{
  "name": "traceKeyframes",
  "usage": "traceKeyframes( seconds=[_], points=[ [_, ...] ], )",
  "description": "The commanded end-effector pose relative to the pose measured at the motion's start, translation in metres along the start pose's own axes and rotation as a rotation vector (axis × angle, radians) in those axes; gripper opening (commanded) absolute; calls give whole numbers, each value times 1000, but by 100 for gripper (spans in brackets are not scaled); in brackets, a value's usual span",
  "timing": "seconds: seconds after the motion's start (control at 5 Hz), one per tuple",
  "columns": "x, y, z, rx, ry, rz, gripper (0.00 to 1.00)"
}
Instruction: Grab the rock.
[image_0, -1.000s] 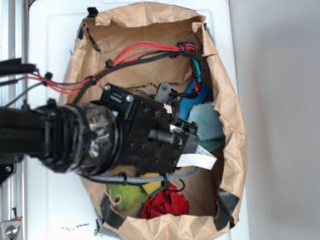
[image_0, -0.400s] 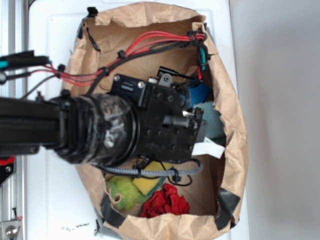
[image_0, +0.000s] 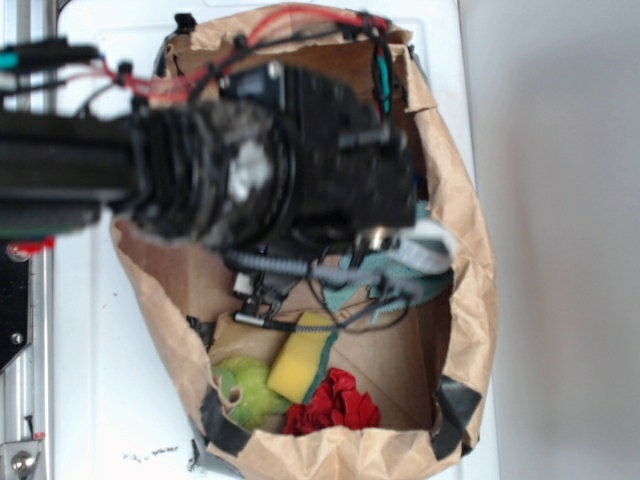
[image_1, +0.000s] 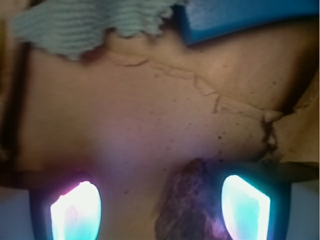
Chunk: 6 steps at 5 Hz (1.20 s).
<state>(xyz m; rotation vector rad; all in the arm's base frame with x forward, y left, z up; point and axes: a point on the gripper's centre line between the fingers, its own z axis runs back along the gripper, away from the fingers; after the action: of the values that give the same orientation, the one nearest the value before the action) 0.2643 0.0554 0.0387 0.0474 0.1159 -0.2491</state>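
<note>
In the wrist view the rock (image_1: 192, 210), a dark brown-grey mottled lump, lies on the brown paper floor of the bag. It sits between my two glowing fingertips, close against the right fingertip (image_1: 245, 205), with a wide gap to the left fingertip (image_1: 75, 212). My gripper (image_1: 160, 207) is open around it. In the exterior view the black arm (image_0: 300, 160) reaches into the upper part of the paper bag (image_0: 470, 290) and hides both the rock and the fingers.
Ahead of the fingers lie a teal cloth (image_1: 90, 22) and a blue object (image_1: 240, 17). Torn paper rises at the right (image_1: 300, 130). In the bag's lower end sit a yellow sponge (image_0: 300, 365), a fuzzy green ball (image_0: 248, 392) and a red cloth (image_0: 338, 405).
The arm has shifted toward the top of the exterior view, deeper into the bag's upper end, uncovering the yellow sponge and more of the bag floor.
</note>
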Motion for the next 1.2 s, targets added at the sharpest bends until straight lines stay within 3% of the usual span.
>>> traceKeyframes(
  seconds=[0.0, 0.6, 1.0],
  points=[
    [-11, 16, 62, -95, -158, 18, 100],
    [-24, 22, 48, -130, -399, 46, 100],
    [-18, 20, 49, -114, -414, 56, 100]
  ],
)
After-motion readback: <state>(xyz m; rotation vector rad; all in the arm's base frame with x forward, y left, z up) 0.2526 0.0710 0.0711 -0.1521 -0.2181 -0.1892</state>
